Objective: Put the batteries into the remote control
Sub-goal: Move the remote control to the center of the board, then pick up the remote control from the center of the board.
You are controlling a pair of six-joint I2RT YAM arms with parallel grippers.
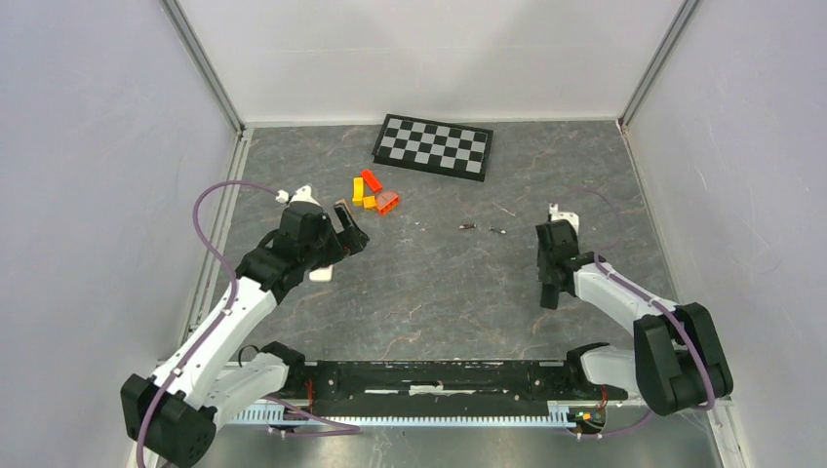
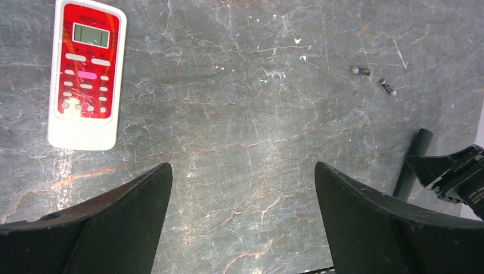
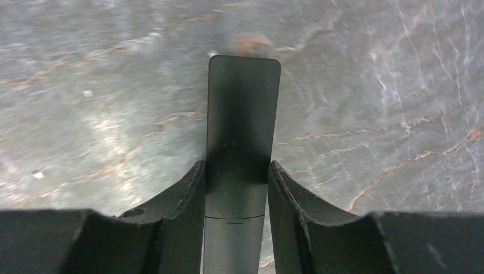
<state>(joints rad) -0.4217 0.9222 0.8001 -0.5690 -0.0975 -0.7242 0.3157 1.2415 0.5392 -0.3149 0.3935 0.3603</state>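
Left gripper (image 2: pixel 242 171): fingers (image 2: pixel 137 217) spread wide and holding nothing, bare table (image 2: pixel 245 114) between them. The left arm rises from its base at the near left and bends inward, and its gripper (image 1: pixel 349 229) hangs above the left half of the table, fingers aimed far-right.

Right gripper (image 3: pixel 237 165): fingers (image 3: pixel 182 194) clamped on a dark flat bar (image 3: pixel 242 114), one pad on each long edge. The bar has rounded corners and a faint seam near the grip. It is remote-shaped, but no buttons show on this face, so I cannot tell what it is. The left wrist view shows it as a dark stick (image 2: pixel 414 162) slanting down toward the table; contact with the surface cannot be told. The right arm reaches in from the near right, its gripper (image 1: pixel 549 295) low over the right-centre.

Remote control (image 2: pixel 85 74): white body, red face up, flat on the table. In the top view only a white end (image 1: pixel 320 274) peeks from under the left wrist.

Batteries: two tiny cylinders (image 1: pixel 468 227) (image 1: pixel 499 231) lie close together at mid-table, between the two grippers and apart from both.

Edges: orange and red blocks (image 1: pixel 374 191) sit just beyond the left gripper, and a checkerboard (image 1: pixel 432 145) lies at the far wall. Open slate lies between the arms.
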